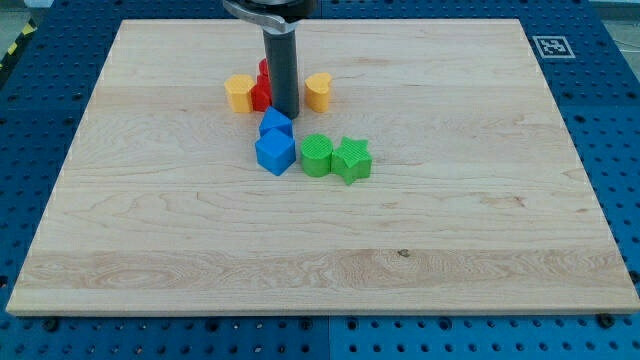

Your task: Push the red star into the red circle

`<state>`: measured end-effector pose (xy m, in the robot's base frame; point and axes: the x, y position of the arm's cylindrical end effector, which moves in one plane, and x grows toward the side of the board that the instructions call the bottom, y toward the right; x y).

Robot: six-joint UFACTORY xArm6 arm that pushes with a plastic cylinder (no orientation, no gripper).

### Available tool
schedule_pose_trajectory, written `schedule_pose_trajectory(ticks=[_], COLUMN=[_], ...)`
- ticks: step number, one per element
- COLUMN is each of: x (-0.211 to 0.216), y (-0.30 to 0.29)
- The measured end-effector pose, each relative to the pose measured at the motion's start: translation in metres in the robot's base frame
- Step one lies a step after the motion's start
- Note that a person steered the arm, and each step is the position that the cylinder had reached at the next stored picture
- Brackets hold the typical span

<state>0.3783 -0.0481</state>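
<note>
My tip (286, 114) stands near the view's top centre, just right of two red blocks. One red block (261, 97) sits at the tip's left, and a second red block (264, 68) peeks out just above it. The rod hides much of both, so I cannot tell which is the star and which is the circle. They appear to touch each other. The tip is right beside the lower red block and just above a blue block (276, 123).
A yellow block (239, 92) touches the reds on the left, and another yellow block (318, 90) lies right of the rod. A second blue block (275, 153) sits below the first. Two green blocks (316, 156) (352, 160) lie side by side to the right.
</note>
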Motion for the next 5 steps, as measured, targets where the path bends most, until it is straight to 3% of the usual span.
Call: schedule_pose_trajectory(ticks=[3, 5], x=[-0.002, 0.03], y=[0.012, 0.028])
